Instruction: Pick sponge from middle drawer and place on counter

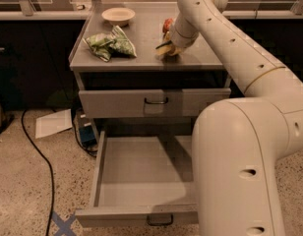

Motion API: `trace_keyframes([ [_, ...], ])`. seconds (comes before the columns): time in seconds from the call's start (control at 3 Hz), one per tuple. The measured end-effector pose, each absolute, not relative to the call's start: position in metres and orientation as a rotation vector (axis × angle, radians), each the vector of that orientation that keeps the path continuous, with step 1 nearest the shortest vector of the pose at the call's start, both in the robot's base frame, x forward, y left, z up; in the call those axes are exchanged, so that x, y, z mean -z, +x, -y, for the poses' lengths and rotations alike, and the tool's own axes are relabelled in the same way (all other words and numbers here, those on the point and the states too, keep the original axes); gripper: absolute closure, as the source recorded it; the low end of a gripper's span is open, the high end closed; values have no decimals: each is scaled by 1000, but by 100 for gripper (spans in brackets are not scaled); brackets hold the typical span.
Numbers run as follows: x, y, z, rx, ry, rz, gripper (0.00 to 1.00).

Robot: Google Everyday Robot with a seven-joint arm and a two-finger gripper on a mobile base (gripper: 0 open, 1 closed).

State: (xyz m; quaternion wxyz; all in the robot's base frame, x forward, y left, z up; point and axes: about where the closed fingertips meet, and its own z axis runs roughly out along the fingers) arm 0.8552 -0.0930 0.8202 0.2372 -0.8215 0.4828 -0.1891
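Observation:
My gripper (167,46) is down at the counter (141,38), near its front right part, at the end of my white arm. The sponge (164,49) shows as a yellow foam edge with a dark top right at the gripper's tip, touching or just above the counter; the wrist hides the rest of it. The middle drawer (141,176) is pulled out below, and its visible grey floor is bare. Its dark wire handle (160,221) is at the front.
A green-and-white snack bag (111,45), a pale bowl (118,15) and a red object (168,24) sit on the counter. The upper drawer (154,102) is closed. My arm's bulk (240,171) covers the open drawer's right side. A cable (38,151) and paper (53,123) lie on the floor.

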Motion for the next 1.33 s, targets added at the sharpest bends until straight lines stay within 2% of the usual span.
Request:
trace_keyframes([
  [0.67, -883, 855, 121, 585, -2124, -1397, 100],
  [1.33, -873, 853, 119, 546, -2155, -1419, 100],
])
